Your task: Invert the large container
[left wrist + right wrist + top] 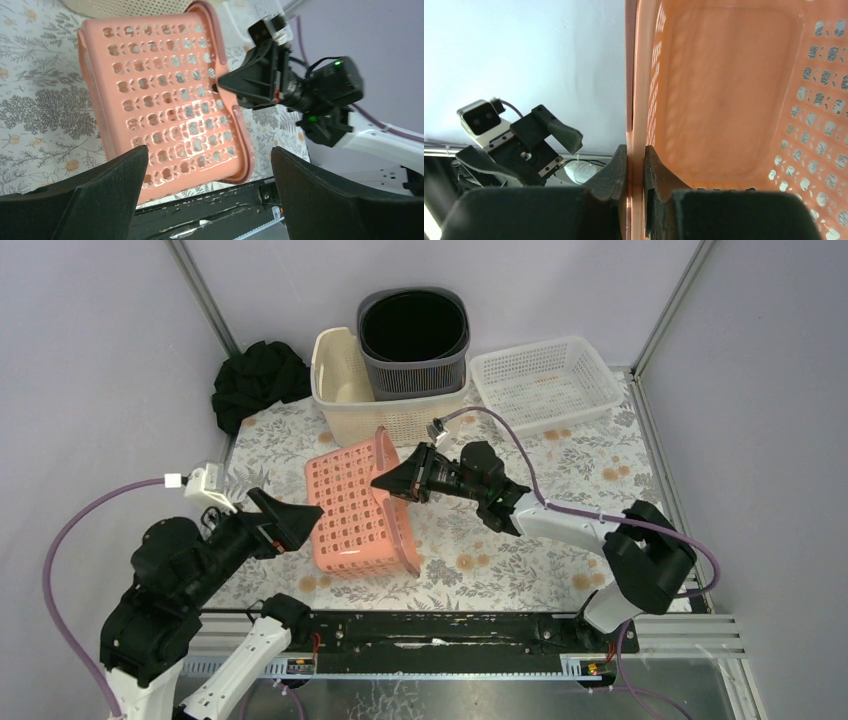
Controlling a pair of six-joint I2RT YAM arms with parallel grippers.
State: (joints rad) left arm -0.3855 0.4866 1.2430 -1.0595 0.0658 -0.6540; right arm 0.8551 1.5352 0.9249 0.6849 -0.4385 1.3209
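The large container is a pink perforated basket [352, 512] [165, 95], tipped on its side on the flowered table, its opening facing right. My right gripper [385, 480] [636, 150] is shut on its upper rim, one finger outside and one inside the wall; the right wrist view looks into the orange-pink inside [734, 90]. That gripper also shows in the left wrist view [222, 86] at the rim. My left gripper [300, 523] [210, 152] hovers open just left of the basket's near end, touching nothing.
A cream basket [340, 390] with a dark grey bin [413, 340] set in it stands at the back. A white mesh basket [540, 380] sits back right, a black cloth [258, 380] back left. The black rail [430, 625] runs along the near edge.
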